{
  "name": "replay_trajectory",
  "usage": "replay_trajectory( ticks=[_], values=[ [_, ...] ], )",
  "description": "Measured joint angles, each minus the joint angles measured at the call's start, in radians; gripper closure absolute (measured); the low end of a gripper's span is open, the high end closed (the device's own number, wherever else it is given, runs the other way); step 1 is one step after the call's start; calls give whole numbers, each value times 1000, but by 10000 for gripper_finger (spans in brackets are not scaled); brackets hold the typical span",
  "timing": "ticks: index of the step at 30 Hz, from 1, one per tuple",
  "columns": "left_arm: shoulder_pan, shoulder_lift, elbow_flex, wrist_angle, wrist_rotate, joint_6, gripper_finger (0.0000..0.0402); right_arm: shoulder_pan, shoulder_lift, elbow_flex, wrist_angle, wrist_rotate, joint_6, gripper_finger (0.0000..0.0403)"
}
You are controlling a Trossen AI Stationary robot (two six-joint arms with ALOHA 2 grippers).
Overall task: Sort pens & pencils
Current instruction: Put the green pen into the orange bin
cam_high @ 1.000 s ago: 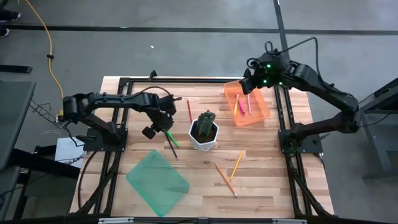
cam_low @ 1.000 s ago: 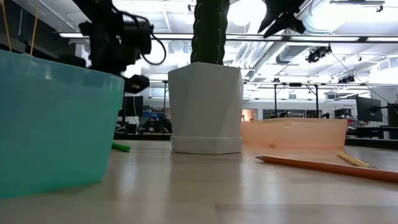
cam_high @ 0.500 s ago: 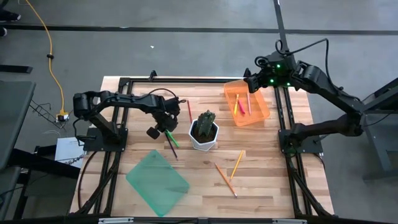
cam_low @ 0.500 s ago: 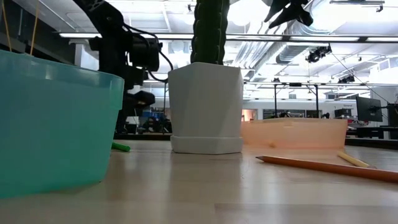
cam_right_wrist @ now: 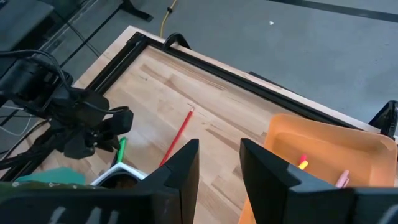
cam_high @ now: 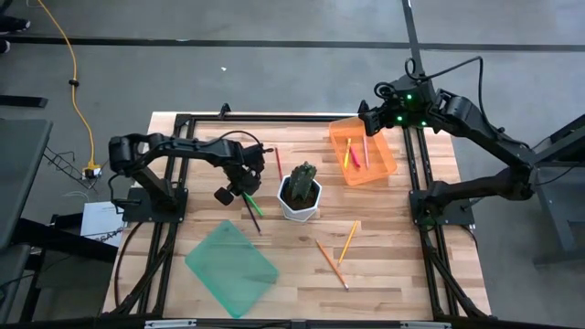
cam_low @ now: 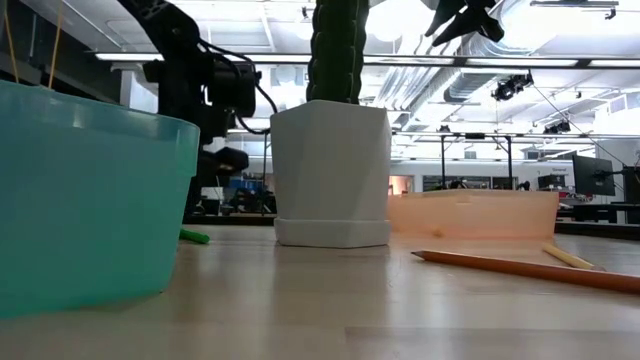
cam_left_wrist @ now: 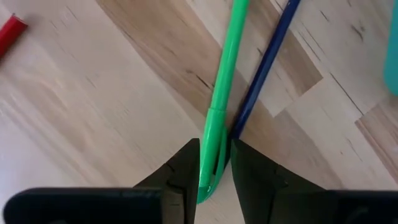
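two pens (cam_high: 356,153) lie in the orange tray (cam_high: 384,168); the left claw (cam_left_wrist: 215,163) is part open around the green pen (cam_left_wrist: 224,81); the right claw (cam_right_wrist: 219,163) hangs released; pencils (cam_high: 338,249) remain.

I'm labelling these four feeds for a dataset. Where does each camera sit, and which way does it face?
High: overhead, straight down on the table; both arms show.
Low: at tabletop height, level past the plant pot into the room; arms hang above.
Left wrist: on the left arm, looking down at the green pen between the left gripper jaws.
Right wrist: on the right arm, above the orange tray; right gripper shows.
Shared: high and left wrist both show the green pen.
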Motion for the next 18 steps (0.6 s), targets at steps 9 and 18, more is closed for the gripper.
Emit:
replay_trajectory(
  ticks=[9,18],
  values=[
    [0,50,0,2,8,-8,323,0,0,0,0,9,1,295],
    [0,56,0,56,-35,-11,323,0,0,0,0,12,1,295]
  ],
)
